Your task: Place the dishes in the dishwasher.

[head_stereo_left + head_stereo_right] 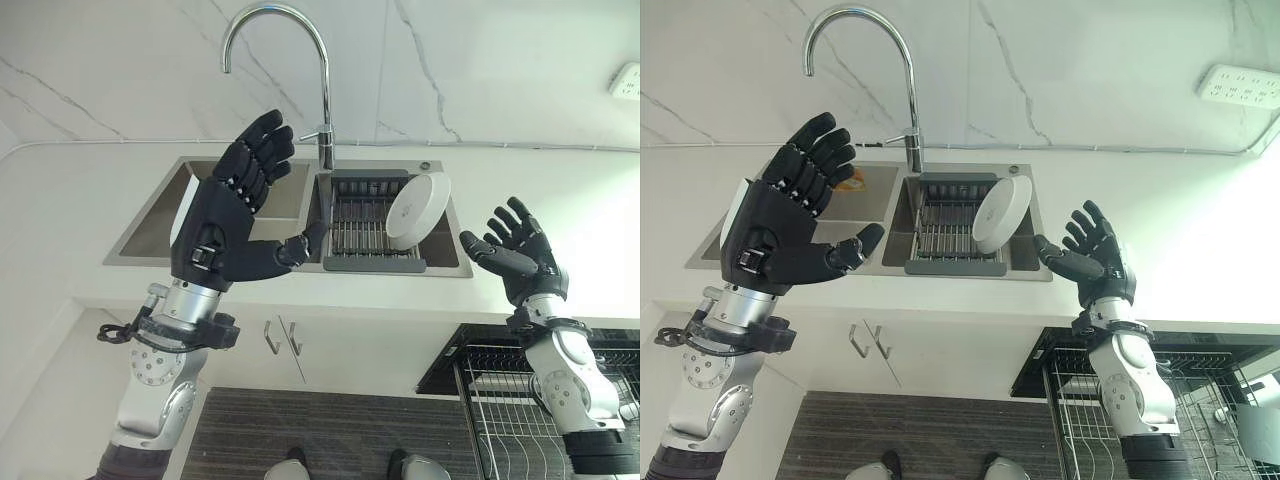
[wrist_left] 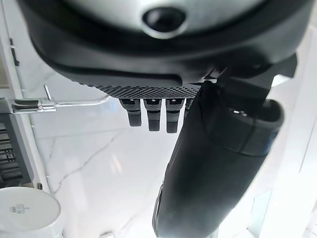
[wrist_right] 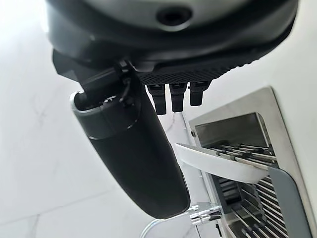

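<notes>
A white bowl [image 1: 418, 209] leans on its side in a grey drying rack [image 1: 368, 228] in the right basin of the steel sink [image 1: 145, 232]. My left hand [image 1: 232, 218] is raised over the left basin, fingers straight and spread, thumb out toward the rack, holding nothing. Over the counter right of the sink, my right hand [image 1: 518, 250] is also up with fingers spread and empty. The bowl [image 3: 218, 161] shows past my right hand's fingers [image 3: 171, 96] in the right wrist view, and again as the bowl [image 2: 27, 212] in the left wrist view.
A tall chrome tap [image 1: 300, 60] arches over the sink's back edge. Below the counter at lower right, a pulled-out dishwasher wire rack [image 1: 510, 400] stands open. White cabinet doors with handles [image 1: 285, 345] sit below the sink. A wall socket [image 1: 1245, 85] is at upper right.
</notes>
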You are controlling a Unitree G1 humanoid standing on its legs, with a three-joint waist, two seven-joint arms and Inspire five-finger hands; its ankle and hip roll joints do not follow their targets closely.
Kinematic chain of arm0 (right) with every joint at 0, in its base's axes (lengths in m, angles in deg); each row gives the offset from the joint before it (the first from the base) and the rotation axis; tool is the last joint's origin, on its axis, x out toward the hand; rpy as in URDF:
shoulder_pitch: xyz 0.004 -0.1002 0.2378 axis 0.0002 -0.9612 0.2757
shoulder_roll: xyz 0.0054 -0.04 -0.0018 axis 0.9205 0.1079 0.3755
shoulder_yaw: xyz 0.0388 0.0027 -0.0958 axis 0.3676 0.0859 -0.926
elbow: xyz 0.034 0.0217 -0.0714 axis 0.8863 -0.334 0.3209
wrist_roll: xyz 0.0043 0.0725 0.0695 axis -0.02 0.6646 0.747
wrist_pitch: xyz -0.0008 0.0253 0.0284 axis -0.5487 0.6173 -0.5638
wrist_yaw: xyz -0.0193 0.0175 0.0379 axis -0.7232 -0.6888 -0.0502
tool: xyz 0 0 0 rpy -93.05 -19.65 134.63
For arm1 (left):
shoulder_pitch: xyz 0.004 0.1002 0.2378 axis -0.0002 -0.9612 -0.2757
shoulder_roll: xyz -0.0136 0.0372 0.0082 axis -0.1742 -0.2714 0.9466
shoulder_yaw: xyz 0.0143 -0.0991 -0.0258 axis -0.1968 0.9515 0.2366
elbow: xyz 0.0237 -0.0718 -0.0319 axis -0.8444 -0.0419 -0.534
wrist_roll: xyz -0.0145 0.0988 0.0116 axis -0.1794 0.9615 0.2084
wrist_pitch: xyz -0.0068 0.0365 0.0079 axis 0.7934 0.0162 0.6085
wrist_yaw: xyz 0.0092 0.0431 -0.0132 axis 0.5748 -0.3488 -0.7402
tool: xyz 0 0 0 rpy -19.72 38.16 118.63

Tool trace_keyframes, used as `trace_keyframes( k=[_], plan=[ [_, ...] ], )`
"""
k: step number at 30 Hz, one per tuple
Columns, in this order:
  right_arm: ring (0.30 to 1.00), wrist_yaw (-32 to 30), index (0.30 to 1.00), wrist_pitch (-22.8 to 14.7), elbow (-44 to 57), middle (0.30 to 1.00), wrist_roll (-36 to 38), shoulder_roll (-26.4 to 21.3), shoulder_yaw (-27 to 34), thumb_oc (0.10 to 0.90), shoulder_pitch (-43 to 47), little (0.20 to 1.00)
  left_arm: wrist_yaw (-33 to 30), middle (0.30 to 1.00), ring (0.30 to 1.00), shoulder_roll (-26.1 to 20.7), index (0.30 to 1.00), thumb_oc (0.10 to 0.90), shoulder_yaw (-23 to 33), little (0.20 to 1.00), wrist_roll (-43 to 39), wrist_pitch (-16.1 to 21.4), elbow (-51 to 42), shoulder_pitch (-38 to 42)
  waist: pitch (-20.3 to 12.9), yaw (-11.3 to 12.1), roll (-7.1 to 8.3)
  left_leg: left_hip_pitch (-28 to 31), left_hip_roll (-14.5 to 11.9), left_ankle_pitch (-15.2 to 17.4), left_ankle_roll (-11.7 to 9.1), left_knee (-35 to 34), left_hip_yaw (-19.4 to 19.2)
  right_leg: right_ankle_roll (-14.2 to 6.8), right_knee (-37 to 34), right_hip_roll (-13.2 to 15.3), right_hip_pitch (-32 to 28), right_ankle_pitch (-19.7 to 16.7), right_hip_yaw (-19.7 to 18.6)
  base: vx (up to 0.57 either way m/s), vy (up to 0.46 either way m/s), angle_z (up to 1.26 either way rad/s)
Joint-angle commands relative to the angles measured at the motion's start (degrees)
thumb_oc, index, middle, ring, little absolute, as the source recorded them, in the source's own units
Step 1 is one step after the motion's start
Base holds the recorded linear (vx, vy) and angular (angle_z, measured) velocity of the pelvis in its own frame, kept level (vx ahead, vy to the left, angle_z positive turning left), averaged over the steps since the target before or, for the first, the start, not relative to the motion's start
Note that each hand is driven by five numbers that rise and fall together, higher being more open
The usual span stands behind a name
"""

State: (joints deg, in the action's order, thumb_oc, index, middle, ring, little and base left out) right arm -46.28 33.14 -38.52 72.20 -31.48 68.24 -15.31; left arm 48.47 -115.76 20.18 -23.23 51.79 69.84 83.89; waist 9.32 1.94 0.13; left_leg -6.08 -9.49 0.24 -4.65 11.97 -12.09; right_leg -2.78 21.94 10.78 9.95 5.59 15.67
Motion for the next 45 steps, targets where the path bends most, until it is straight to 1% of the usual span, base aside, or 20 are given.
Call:
trace_keyframes(
  k=[1, 8, 12, 18, 36, 45],
  plan=[
    [0.9, 2.6, 0.9, -3.3, 1.38, 0.9, 1.97, -2.44, 1.9, 0.8, 8.42, 0.9, -0.66, 0.9, 0.9, -1.95, 0.9, 0.8, 0.44, 0.9, -0.95, 6.42, -3.06, 6.27, -2.9, -0.14, 1.13, 1.69, 0.47, 13.56, -0.42, 5.22, 1.72, -4.8, -4.75, 0.27, -6.68, 6.24, 1.45, 0.01, -0.002, 0.08],
    [0.9, 3.04, 0.9, -1.12, -3.24, 0.9, 5.06, -3.16, 0.74, 0.8, 11.17, 0.9, -1.01, 0.9, 0.9, -2.54, 0.9, 0.8, -0.78, 0.9, -1.18, 6.24, -1.82, 7.48, -3.18, 0.44, 1.18, 2.02, 0.79, 13.62, -0.52, 5.22, 2.35, -4.63, -4.75, 0.14, -7.35, 6.53, 1.86, 0.01, -0.002, 0.04],
    [0.9, 3.09, 0.9, -0.84, -5.32, 0.9, 5.5, -3.6, 0.2, 0.8, 12.56, 0.9, -1.0, 0.9, 0.9, -2.73, 0.9, 0.8, -1.27, 0.9, -1.25, 6.09, -1.37, 8.01, -3.18, 0.7, 1.17, 2.19, 0.89, 13.65, -0.59, 5.22, 2.59, -4.54, -4.75, 0.05, -7.65, 6.66, 2.03, 0.01, -0.005, 0.02],
    [0.9, 2.92, 0.9, -0.58, -9.81, 0.9, 9.21, -4.14, -1.16, 0.8, 16.16, 0.9, -2.0, 0.9, 0.9, -3.35, 0.9, 0.8, -2.53, 0.9, -1.53, 5.77, -0.59, 9.35, -3.42, 1.34, 1.01, 2.41, 1.01, 13.67, -0.69, 5.22, 3.05, -4.28, -4.75, -0.09, -8.23, 7.07, 2.32, 0.01, -0.003, 0.03],
    [0.9, 4.54, 0.9, 0.54, -20.02, 0.9, 10.32, -6.0, -4.06, 0.8, 22.55, 0.9, -2.61, 0.9, 0.9, -4.8, 0.9, 0.8, -3.9, 0.9, -2.47, 4.59, 1.25, 11.99, -3.76, 2.77, 0.78, 2.84, 1.63, 13.65, -0.78, 5.22, 4.14, -3.84, -4.75, 0.03, -9.58, 7.83, 3.39, 0.01, 0.002, 0.03],
    [0.9, 4.58, 0.9, 0.82, -24.51, 0.9, 11.54, -7.28, -4.17, 0.8, 24.51, 0.9, -2.79, 0.9, 0.9, -6.05, 0.9, 0.8, -3.78, 0.9, -3.79, 4.17, 1.82, 12.31, -3.93, 3.46, 0.65, 2.92, 1.88, 13.57, -0.8, 5.22, 4.49, -3.69, -4.75, 0.11, -10.07, 8.11, 3.85, 0.01, 0.006, 0.04]
  ],
)
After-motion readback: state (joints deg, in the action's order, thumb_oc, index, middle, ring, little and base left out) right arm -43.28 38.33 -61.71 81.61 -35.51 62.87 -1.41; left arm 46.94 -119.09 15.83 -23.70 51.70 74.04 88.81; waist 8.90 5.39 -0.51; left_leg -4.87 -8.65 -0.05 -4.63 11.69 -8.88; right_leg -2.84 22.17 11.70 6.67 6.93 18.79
